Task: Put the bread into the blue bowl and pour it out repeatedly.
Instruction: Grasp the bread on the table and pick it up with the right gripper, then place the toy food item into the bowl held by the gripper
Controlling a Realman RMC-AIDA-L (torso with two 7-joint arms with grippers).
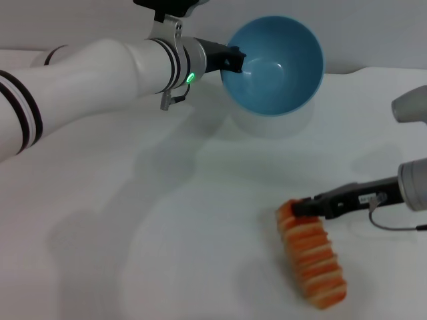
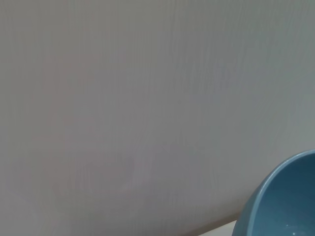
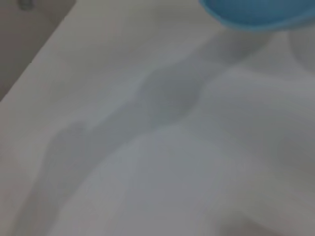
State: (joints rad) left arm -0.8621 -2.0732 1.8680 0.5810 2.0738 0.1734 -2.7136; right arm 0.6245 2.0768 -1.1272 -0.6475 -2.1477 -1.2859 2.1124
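Only the head view shows the left gripper (image 1: 235,59) pinching the tilted blue bowl (image 1: 277,63) at twelve o'clock and the right gripper (image 1: 303,208) nipping the bread (image 1: 312,259) at four.

The head camera looks forward and down from above over the white tabletop (image 1: 133,220), taking in both arms. The left wrist camera sits close behind the blue bowl (image 2: 283,199), facing a plain wall. The right wrist camera looks low across the tabletop toward that same bowl.
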